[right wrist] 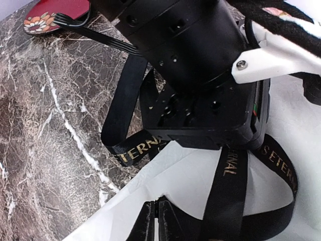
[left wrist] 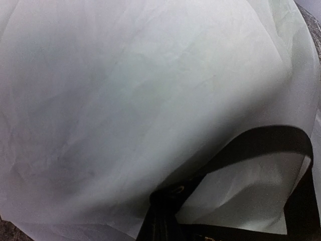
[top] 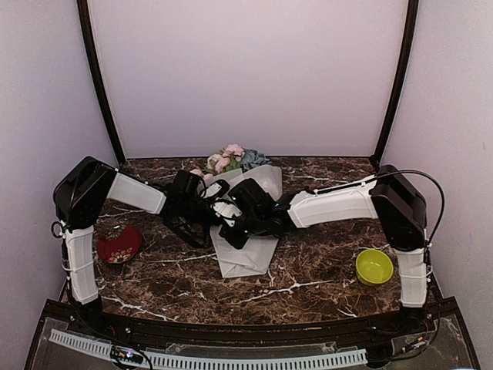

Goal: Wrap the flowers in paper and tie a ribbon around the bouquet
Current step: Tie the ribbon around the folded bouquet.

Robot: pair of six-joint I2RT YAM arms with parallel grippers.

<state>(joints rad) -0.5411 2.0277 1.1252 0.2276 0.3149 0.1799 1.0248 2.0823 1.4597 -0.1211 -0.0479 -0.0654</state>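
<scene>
Centrally on the dark marble bench [top: 308,287] lay the paper [top: 246,259], a frosted white sheet rolled loosely about the flowers [top: 231,159]. The pink, white and blue-grey blooms stuck out of its far end toward the back wall, and its narrow end pointed at the arm bases. Both arms reached inward and met over the middle of the wrap, their wrists close together. Left claw [left wrist: 164,197]: tips together, low against the paper, with the ribbon [right wrist: 230,181] running straight out from them and arching up in a loop over the white sheet. The ribbon was black with gold lettering, and slack loops of it hung around the left wrist body and draped onto the paper and the bench edge of it. Right claw [right wrist: 157,208]: fingers pressed together just above the paper, the ribbon passing right beside them; could not tell whether any of it was pinched. A red bowl [top: 119,245] sat near the left arm and a yellow-green bowl [top: 374,266] near the right, both well apart from the wrap.
</scene>
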